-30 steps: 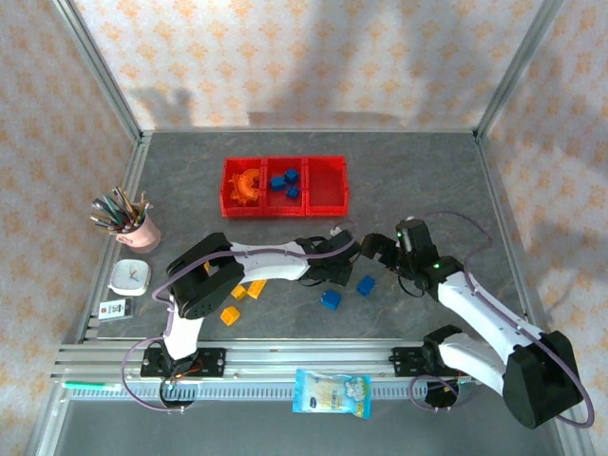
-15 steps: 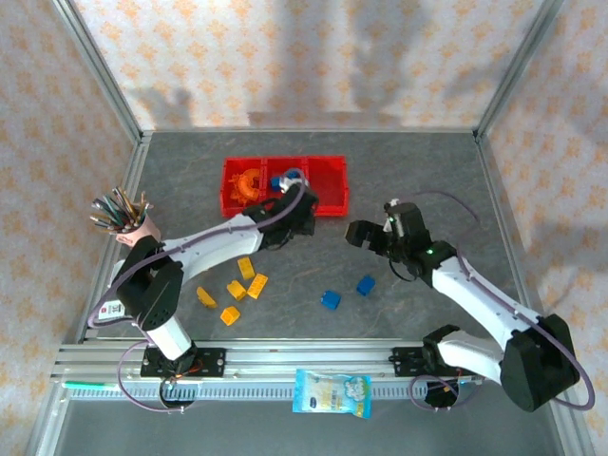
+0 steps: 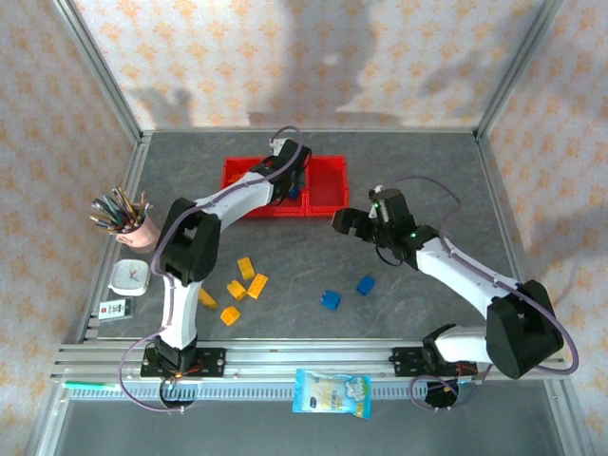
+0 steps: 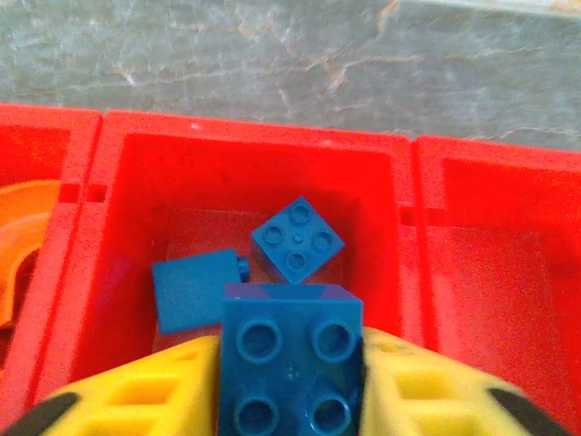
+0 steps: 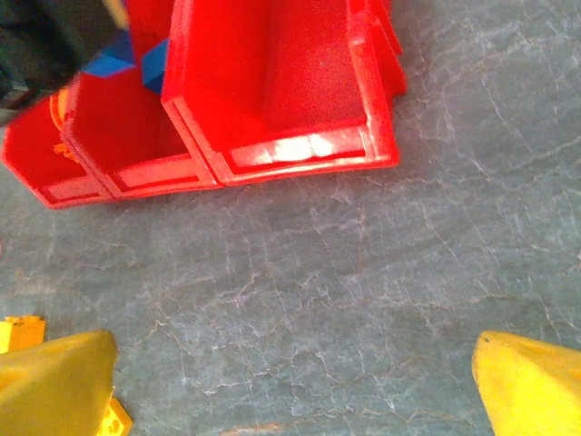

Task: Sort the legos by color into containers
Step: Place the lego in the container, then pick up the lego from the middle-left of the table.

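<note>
While the left arm stretches across the desk (image 3: 418, 171) to the row of red bins (image 3: 328, 193), the left gripper (image 3: 290, 182) hangs over the middle bin (image 4: 254, 159). From the left wrist, its jaws pinch a blue brick (image 4: 289, 345), studs up, with a yellow finger (image 4: 163, 391) against each side of it. Below the held brick, two more blue bricks lie on the floor of that bin: one studs up (image 4: 298, 240) near the middle, the other on its side (image 4: 192, 294) just to its left. An orange arch (image 4: 18, 236) sits in the left-hand bin at the edge of that view.

The right gripper (image 3: 344, 222) hovers above bare desk near the front right corner of the bins, apart from them. Its jaws are spread wide, holding nothing; the right wrist view has one yellow fingertip (image 5: 54, 381) in each lower corner, grey desk between them, and the bins (image 5: 281, 150) ahead.

Loose pieces wait on the desk nearer the arm bases: two blue bricks (image 3: 330, 300) (image 3: 366, 284) close together near the centre, and several yellow bricks (image 3: 246, 268) clustered to their left. A pink cup of pens (image 3: 138, 231) stands at the far left edge
</note>
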Robot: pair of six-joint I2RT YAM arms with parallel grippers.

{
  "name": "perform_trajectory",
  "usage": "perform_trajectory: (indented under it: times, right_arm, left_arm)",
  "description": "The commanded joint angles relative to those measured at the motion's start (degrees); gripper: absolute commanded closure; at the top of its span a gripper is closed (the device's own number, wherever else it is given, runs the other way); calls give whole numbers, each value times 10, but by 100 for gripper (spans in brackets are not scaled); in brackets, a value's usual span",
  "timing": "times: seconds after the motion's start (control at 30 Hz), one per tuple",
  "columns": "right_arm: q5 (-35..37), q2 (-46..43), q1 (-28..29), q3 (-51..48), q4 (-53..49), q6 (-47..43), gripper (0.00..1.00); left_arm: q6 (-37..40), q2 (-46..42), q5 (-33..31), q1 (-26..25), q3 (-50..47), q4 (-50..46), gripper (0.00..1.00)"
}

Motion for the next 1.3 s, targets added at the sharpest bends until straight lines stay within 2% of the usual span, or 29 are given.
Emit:
perform_trajectory:
  times: [0.0,0.17,0.27,0.43,0.67,0.87,1.07,1.27]
  right_arm:
    - [11,1,2,23,7,-14,0]
    - [15,0,2,25,-2,-19,0]
    - [17,-3,2,24,-12,-17,0]
    - [18,-25,1,7,-31,-14,0]
    - [33,-79,-3,-33,-76,-1,0]
    - [41,-144,-8,-88,-106,34,0]
    - [37,-201,-9,-155,-113,69,0]
    - [25,-236,-10,-182,-126,85,0]
  left_arm:
    - [10,0,-19,4,38,-37,53]
    - [10,-41,-10,5,10,-31,44]
    - [1,-73,20,3,-16,-40,43]
    - [-11,-170,75,-20,-125,-15,39]
    - [-49,-265,70,-112,-236,-43,34]
    - [-125,-313,79,-205,-309,-39,32]
    - [-176,-303,107,-281,-346,-31,27]
    - [-183,-269,128,-337,-348,-32,22]
